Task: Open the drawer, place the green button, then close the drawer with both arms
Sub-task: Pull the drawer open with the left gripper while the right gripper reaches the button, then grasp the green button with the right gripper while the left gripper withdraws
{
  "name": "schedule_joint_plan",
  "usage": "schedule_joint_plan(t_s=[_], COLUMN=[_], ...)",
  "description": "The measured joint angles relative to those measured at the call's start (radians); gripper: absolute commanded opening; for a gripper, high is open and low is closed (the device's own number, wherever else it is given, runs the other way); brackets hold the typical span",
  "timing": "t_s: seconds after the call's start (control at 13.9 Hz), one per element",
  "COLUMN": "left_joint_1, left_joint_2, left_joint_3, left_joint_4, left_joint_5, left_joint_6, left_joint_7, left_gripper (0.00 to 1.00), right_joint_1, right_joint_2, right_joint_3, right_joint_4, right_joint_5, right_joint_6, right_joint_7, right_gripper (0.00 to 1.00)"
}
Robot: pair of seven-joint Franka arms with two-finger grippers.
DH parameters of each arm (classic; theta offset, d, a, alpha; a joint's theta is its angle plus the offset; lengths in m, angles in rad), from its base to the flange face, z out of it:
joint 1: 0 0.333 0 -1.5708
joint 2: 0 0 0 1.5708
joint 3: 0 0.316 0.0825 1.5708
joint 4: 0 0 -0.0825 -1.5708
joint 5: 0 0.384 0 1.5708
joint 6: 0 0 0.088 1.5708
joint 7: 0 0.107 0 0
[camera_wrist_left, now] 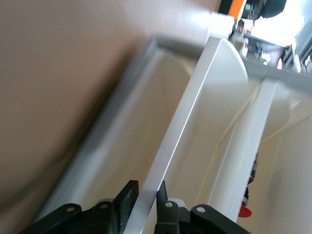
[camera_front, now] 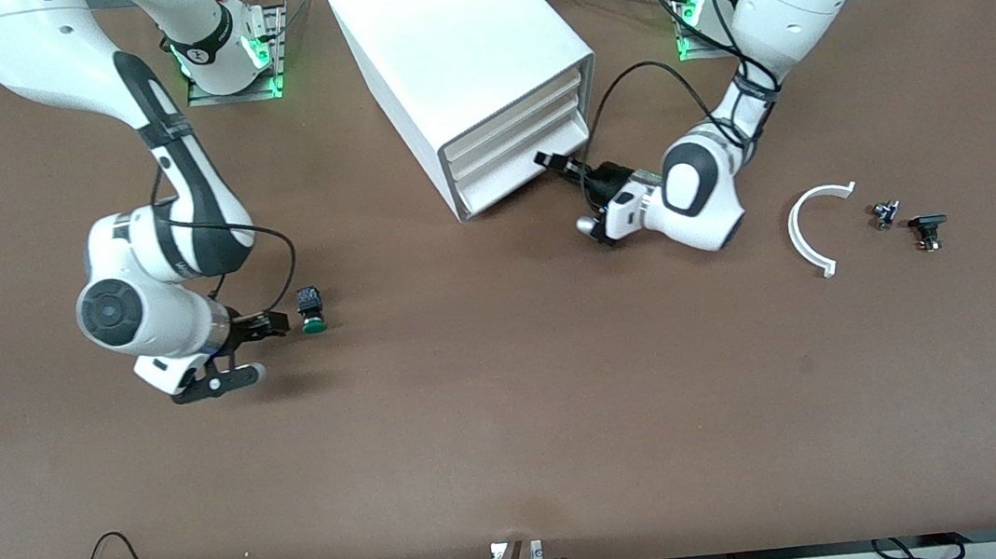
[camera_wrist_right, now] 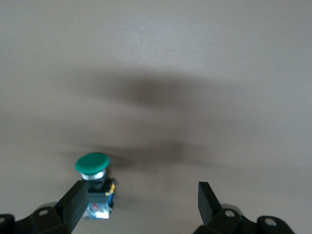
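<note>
The button (camera_front: 310, 310) lies on its side on the brown table toward the right arm's end, with its green cap toward the front camera. My right gripper (camera_front: 271, 324) is well above the table near it and open. In the right wrist view the button (camera_wrist_right: 95, 187) sits just inside one finger (camera_wrist_right: 75, 202), and the rest of the gap of my right gripper (camera_wrist_right: 141, 200) is empty. My left gripper (camera_front: 556, 163) is at the front of the drawer (camera_front: 523, 173), the lowest one of the white cabinet (camera_front: 462, 49). In the left wrist view my left gripper (camera_wrist_left: 145, 192) is shut on the drawer front's thin white edge (camera_wrist_left: 180, 122).
A white curved piece (camera_front: 809, 230) and two small black parts (camera_front: 884, 214) (camera_front: 927, 229) lie toward the left arm's end. Two more white drawers (camera_front: 514, 128) are stacked above the lowest one. Cables run along the table's near edge.
</note>
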Motion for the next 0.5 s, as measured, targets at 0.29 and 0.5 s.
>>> schedule_joint_plan(t_s=[0.29,0.5], left_joint_1=[0.065,0.075], left_joint_2=[-0.017,-0.02], left_joint_3=[0.098,0.111], left_joint_4=[0.069,0.078], left_joint_5=[0.0,0.0], left_joint_6=[0.003,0.007], left_joint_7=[0.021,0.023], left_gripper=[0.99,1.0], right_joint_1=[0.038,0.039], right_joint_2=[-0.004,-0.01], right_joint_3=[0.013,0.036], right_joint_4=[-0.037,-0.096], right_joint_5=[0.0,-0.026], right_joint_6=[0.018,0.068], right_joint_7=[0.055,0.05], right_gripper=[1.0,1.0])
